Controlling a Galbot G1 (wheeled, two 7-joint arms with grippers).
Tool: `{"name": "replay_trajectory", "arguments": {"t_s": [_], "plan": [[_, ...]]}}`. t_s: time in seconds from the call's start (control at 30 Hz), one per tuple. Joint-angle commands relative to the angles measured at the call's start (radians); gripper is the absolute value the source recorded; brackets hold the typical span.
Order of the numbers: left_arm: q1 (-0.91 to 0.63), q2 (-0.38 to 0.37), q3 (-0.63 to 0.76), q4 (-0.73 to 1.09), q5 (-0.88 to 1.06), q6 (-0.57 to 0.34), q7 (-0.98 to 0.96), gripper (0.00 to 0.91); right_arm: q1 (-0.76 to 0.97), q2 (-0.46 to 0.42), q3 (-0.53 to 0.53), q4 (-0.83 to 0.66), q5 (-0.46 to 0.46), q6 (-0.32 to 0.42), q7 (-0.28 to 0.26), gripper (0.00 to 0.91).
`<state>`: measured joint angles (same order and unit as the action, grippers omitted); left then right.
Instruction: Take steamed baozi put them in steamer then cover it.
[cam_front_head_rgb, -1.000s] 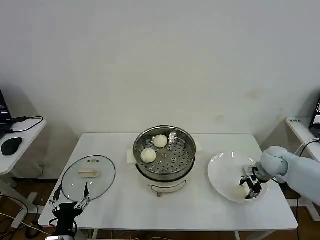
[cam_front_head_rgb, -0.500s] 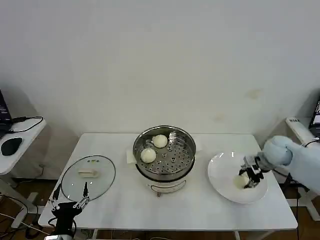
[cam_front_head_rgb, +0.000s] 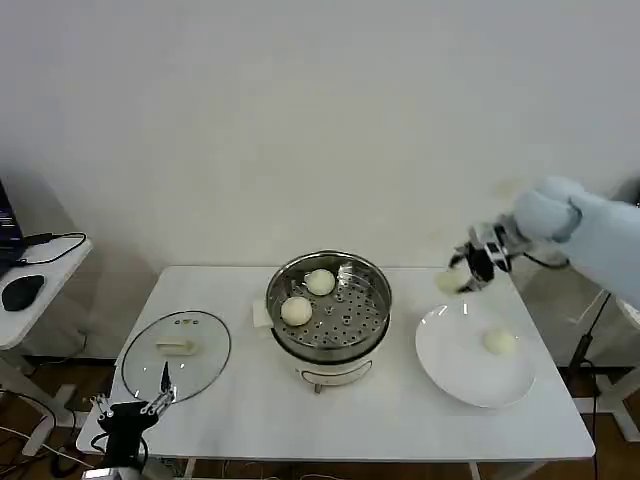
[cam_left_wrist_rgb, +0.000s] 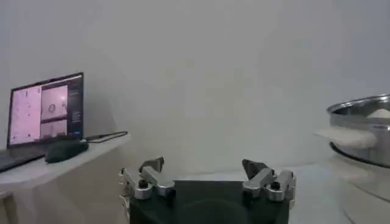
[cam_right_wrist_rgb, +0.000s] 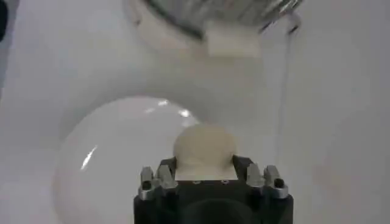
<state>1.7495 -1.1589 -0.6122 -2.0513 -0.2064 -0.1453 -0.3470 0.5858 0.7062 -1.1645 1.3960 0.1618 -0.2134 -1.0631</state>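
Right tool (cam_front_head_rgb: 462, 272) gripping round cream-white baozi (cam_right_wrist_rgb: 203, 148), above plate (cam_front_head_rgb: 450, 362)

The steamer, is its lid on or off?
Off. The steamer stands open with two baozi showing inside, and the cover lies flat on the table beside it.

Head camera high, facing down over table (cam_front_head_rgb: 400, 420); right wrist close above plate (cam_right_wrist_rgb: 109, 158), shared with head.

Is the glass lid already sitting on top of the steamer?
No, the cover lies flat on the table to the left of the open steamer.
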Motion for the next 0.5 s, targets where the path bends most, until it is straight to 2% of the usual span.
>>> {"name": "replay_trajectory", "arguments": {"t_s": [0.03,0.17,0.2,0.3,0.5], "plan": [[0.0,-0.001,-0.005,0.0,-0.001,0.001,-0.001,0.907,0.164,0.219,-0.072,-0.011,0.061,0.006,0.007,0.635],[0.001,-0.005,-0.01,-0.003,0.001,0.002,-0.002,0.907,0.135,0.281,-0.087,0.008,0.064,0.018,0.031,0.635],[0.002,-0.008,-0.012,-0.005,0.001,0.002,-0.002,0.907,0.116,0.326,-0.106,0.017,0.046,0.049,0.047,0.635],[0.005,-0.013,-0.016,-0.008,0.003,0.003,-0.003,0.907,0.094,0.381,-0.121,0.029,0.012,0.107,0.059,0.635],[0.014,-0.025,-0.029,-0.015,0.002,0.0,-0.002,0.907,0.053,0.436,-0.157,0.021,-0.084,0.258,0.081,0.635]]}}
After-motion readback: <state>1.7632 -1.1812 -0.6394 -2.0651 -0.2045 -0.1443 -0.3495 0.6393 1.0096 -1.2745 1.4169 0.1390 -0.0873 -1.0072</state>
